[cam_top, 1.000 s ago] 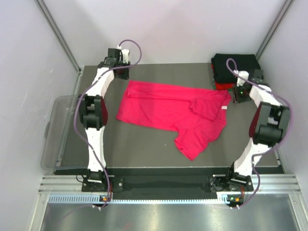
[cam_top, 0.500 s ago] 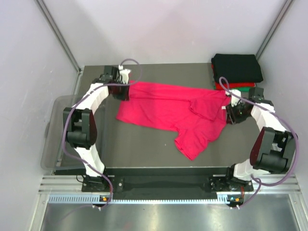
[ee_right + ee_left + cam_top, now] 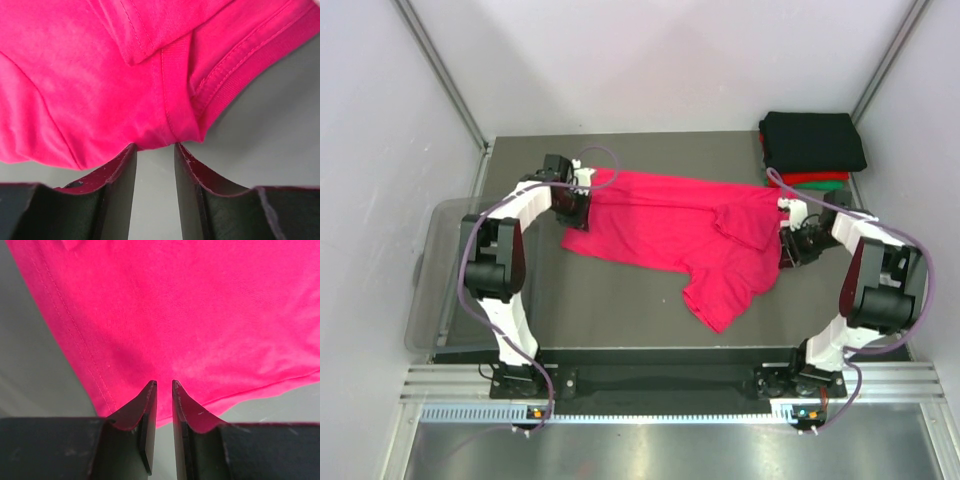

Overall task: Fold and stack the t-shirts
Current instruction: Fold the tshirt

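Observation:
A magenta-pink t-shirt (image 3: 670, 228) lies spread and rumpled across the table, one sleeve folded over at the right and a part hanging toward the front. My left gripper (image 3: 570, 207) is low at its left edge. In the left wrist view its tips (image 3: 163, 384) sit over the hem (image 3: 100, 385) with a narrow gap and grip nothing. My right gripper (image 3: 788, 243) is at the shirt's right edge. In the right wrist view it (image 3: 155, 146) is open, with the tips at the end of the collar. Folded black (image 3: 812, 140), red (image 3: 788, 179) and green (image 3: 837, 180) shirts are stacked at the back right.
A clear plastic bin (image 3: 432, 275) hangs off the table's left side. Grey walls and metal posts close in the table at the back and sides. The dark table (image 3: 610, 300) shows bare in front of the shirt.
Both arms have swung in from the back corners and come down to the shirt, the left to its left edge, the right to its right edge. The shirt has not moved.

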Controlling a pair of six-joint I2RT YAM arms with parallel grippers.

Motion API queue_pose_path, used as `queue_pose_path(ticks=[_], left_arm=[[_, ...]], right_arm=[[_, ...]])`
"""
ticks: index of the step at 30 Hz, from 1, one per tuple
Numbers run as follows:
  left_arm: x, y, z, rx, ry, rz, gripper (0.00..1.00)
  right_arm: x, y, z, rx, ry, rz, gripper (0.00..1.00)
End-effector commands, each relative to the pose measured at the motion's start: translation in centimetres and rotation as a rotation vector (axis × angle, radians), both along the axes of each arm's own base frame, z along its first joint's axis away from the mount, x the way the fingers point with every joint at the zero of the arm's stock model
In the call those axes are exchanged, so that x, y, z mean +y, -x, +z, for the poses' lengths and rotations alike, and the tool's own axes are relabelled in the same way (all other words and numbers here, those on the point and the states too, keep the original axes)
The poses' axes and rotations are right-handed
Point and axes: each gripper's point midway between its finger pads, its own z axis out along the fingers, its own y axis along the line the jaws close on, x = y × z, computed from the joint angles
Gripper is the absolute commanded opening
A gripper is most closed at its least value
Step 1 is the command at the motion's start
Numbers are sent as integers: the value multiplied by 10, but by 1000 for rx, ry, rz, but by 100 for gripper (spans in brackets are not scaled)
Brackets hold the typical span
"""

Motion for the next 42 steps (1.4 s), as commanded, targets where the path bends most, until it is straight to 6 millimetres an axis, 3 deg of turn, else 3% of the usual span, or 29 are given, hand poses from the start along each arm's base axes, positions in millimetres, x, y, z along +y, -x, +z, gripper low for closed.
queue_pose_path(ticks=[1, 8, 10, 11, 15, 25, 42], left_arm=[[1, -6, 3, -23, -12, -18, 24], [7, 10, -17, 67, -47, -25, 22], [10, 17, -23, 95, -64, -27, 20], [12, 18, -24, 96, -71, -28, 20], [20, 28, -25, 100, -109, -32, 18], [28, 41, -23, 87, -145, -30, 16], [38, 46, 11, 11, -188, -28, 18]], right_arm=[[5, -22, 2, -38, -16, 11, 37], [-9, -27, -13, -16, 51, -43, 37], [-9, -25, -17, -4, 52, -40, 27], [-10, -23, -19, 3, 58, -41, 16], [-17, -15, -20, 17, 102, -47, 6], [-33, 3, -15, 20, 214, -43, 5], [-47, 2, -5, -14, 276, -56, 9]])
